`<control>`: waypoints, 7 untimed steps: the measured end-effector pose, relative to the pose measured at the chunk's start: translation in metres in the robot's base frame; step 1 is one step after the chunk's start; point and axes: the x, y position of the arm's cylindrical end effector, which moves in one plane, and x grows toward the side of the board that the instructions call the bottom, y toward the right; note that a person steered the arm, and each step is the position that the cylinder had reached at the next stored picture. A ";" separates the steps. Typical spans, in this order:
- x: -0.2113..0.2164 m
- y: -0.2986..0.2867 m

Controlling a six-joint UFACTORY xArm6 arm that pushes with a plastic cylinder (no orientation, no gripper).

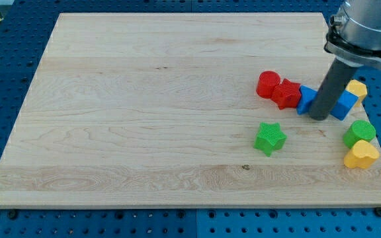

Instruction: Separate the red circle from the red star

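The red circle point(268, 84) lies at the view's right of the wooden board point(144, 112), touching the red star point(286, 94) on its right. A blue block point(305, 99) touches the star's right side. My tip point(319, 118) stands just right of that blue block, between it and a second blue block point(343, 104). The rod hides part of both blue blocks.
A yellow block point(357, 88) sits behind the second blue block. A green star point(270, 138) lies below the red pair. A green block point(360, 132) and a yellow heart point(361, 156) sit near the board's right edge.
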 end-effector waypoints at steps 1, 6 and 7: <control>-0.045 -0.001; -0.012 0.004; 0.011 -0.020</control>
